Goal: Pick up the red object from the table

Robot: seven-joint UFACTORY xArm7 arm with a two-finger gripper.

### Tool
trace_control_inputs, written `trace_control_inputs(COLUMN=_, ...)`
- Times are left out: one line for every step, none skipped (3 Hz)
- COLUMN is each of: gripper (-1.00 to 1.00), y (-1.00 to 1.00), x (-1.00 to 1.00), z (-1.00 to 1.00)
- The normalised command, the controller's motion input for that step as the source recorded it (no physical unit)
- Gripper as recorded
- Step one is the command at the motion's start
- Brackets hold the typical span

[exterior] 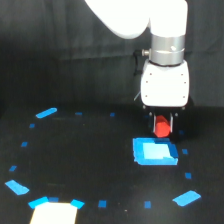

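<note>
Fingers (171,119) of the xArm6 gripper (163,122) sit narrow, closed on either side of the red object (161,128), which hangs between them just under the white gripper body, w/ the blue square patch (154,152) on the table (90,160) right below. Whether the block is clear of the surface can't be told. Risk from here: rounded, stubby block could slip or twist out if the grip is shallow or the arm jerks, dropping back near the patch.
</note>
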Motion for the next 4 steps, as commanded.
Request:
trace_control_inputs(gripper=-0.3, y=0.5, x=0.44, z=1.0)
trace_control_inputs(gripper=-0.17, y=0.64, x=0.1, z=1.0)
trace_control_inputs(gripper=-1.0, y=0.62, x=0.32, z=0.95)
trace_control_inputs(gripper=-0.31, y=0.62, x=0.04, z=1.0)
